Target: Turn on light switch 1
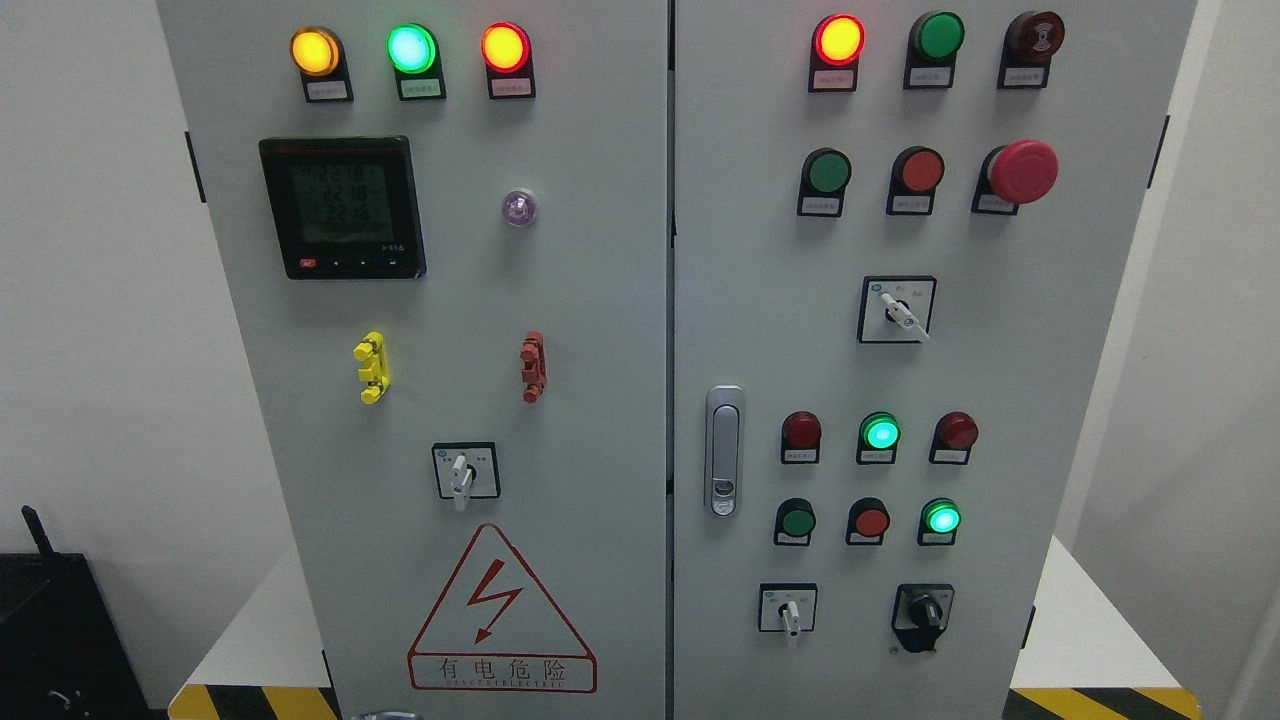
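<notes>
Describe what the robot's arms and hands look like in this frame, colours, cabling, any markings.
Nothing to describe: neither arm nor hand shows in the head view. The frame mainly holds the grey control cabinet with its lamps, push buttons, rotary switches and meter display. A small metallic edge at the bottom cannot be identified as part of the robot.

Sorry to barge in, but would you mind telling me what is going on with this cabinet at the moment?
Nothing is being handled right now: neither robot hand is in the head view. The camera faces a grey electrical cabinet with two doors. On the left door the yellow lamp, green lamp and red lamp are lit, and the meter shows readings. On the right door a top red lamp glows. The labels are too small to tell which control is switch 1.
</notes>
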Robot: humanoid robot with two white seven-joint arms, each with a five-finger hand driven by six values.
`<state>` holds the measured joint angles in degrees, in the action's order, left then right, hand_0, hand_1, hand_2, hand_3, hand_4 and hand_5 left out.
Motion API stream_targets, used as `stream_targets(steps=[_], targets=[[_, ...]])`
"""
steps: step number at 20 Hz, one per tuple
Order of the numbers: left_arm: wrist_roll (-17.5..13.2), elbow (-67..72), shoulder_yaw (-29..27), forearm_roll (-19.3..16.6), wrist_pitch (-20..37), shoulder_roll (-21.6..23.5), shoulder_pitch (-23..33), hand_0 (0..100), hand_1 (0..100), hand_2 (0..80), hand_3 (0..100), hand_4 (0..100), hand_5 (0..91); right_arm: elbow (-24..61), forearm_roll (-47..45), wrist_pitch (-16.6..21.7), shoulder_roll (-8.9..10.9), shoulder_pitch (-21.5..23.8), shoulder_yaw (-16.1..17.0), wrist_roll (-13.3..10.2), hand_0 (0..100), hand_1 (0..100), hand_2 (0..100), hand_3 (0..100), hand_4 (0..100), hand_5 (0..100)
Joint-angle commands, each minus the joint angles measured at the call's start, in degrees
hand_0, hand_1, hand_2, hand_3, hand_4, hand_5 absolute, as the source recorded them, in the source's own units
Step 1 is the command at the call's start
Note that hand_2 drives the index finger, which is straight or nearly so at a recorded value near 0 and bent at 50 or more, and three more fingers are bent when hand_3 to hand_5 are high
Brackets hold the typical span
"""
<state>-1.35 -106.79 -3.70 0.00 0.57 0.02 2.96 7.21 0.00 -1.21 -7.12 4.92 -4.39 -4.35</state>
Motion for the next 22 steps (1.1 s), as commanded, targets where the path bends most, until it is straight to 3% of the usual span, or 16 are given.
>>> stream_targets(steps=[1, 5, 11, 16, 22], targets=[[1.7, -8.8, 3.2, -1.2, -3.2, 0.3, -3.7, 3, 50, 44.1, 70, 80, 69.8, 0.0, -1.4, 0.0, 0.00, 0.0, 0.0, 0.0, 0, 0, 0, 0, 0, 0], [6.3, -8.7, 5.5, -1.2, -8.6, -0.8, -7.3, 0, 53, 44.2, 70, 80, 69.5, 0.0, -1.4, 0.0, 0.00, 0.0, 0.0, 0.0, 0, 0, 0, 0, 0, 0], [7.6, -8.7, 6.1, -1.4, -11.5, -2.0, -10.1, 0, 56, 45.2, 71, 80, 71.0, 0.0, -1.4, 0.0, 0.00, 0.0, 0.0, 0.0, 0, 0, 0, 0, 0, 0], [7.8, -8.7, 6.0, -1.6, -12.6, -2.0, -10.4, 0, 62, 48.6, 81, 85, 77.7, 0.0, -1.4, 0.0, 0.00, 0.0, 0.0, 0.0, 0, 0, 0, 0, 0, 0], [10.0, -8.7, 6.0, -1.8, -15.6, -2.0, -11.4, 0, 64, 50.5, 83, 86, 81.2, 0.0, -1.4, 0.0, 0.00, 0.0, 0.0, 0.0, 0, 0, 0, 0, 0, 0]])
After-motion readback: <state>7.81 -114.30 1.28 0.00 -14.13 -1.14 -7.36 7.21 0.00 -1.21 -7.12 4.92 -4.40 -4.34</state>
